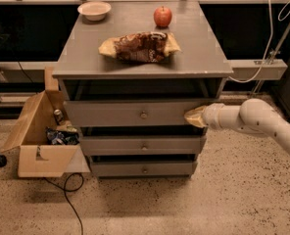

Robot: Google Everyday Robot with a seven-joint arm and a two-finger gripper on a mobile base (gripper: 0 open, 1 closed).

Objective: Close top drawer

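The top drawer (130, 113) is a grey flat front with a small round brass knob (143, 115) at its centre. It stands slightly out from the cabinet, with a dark gap above it. My gripper (193, 116) comes in from the right on a white arm (255, 121). Its tan tip rests against the right end of the top drawer's front. Two narrower grey drawer fronts (142, 145) sit below it.
On the cabinet top (194, 58) lie a chip bag (139, 46), a red apple (162, 16) and a white bowl (94, 10). An open cardboard box (39, 131) with clutter stands on the floor at the left, and a black cable (66, 199) runs in front of it.
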